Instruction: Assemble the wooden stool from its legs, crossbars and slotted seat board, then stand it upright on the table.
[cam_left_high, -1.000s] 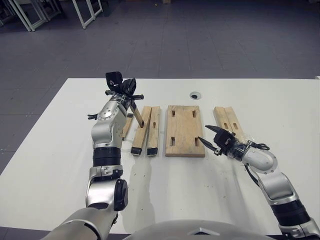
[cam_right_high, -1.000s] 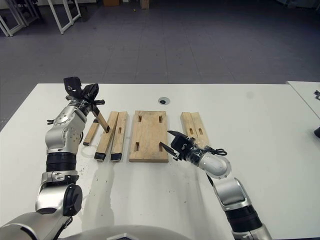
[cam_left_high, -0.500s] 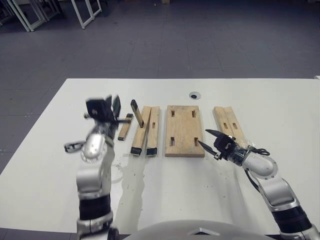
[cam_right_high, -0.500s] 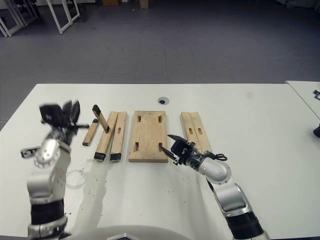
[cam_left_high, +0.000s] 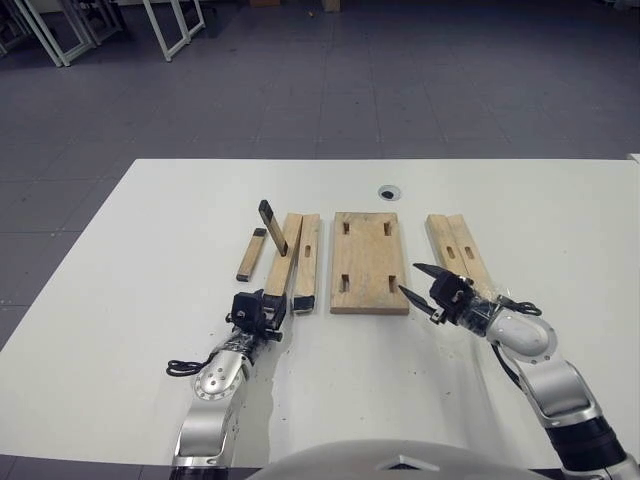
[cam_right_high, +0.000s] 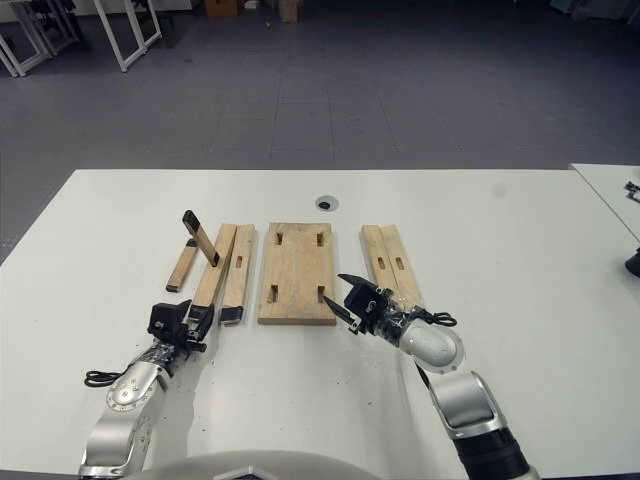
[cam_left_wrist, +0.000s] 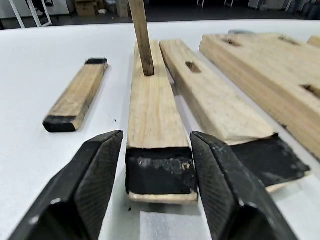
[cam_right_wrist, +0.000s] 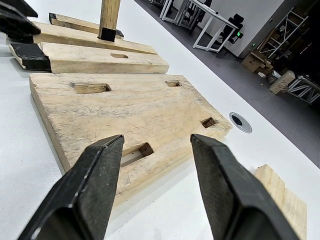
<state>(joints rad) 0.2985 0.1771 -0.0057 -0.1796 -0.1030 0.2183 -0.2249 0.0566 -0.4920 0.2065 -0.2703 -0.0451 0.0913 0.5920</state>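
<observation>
At the middle of the white surface (cam_left_high: 560, 210): the seat board (cam_left_high: 369, 262). Lies flat, four slots facing up, long side running away from the robot.

Just left of it: the inner left leg (cam_left_high: 308, 262) and the outer left leg (cam_left_high: 283, 265). Lie flat side by side, touching or nearly so, black-capped ends toward the robot.

In the slot of the outer one: the standing crossbar (cam_left_high: 273, 228). Sticks up tilted, black tip uppermost.

Farther left, apart from the legs: the loose crossbar (cam_left_high: 251, 255). Lies flat on the surface.

To the right of the seat board, with a gap between: the right pair of legs (cam_left_high: 458, 248). Lie flat against each other, slots up.

Beyond the board: a round grommet (cam_left_high: 388, 190) set in the surface.

Low over the surface at the near end of the outer left leg: the left claw (cam_left_high: 258, 303). Gapes wide and straddles the black cap with one finger (cam_left_wrist: 95, 175) on each side. Leaves a sliver of surface showing between finger and wood on the left side only, grips nothing.

Just beside the near right corner of the seat board: the right claw (cam_left_high: 408, 278). Stands wide open, points its tips at the board, holds nothing. Keeps the lower tip clear of the surface.
</observation>
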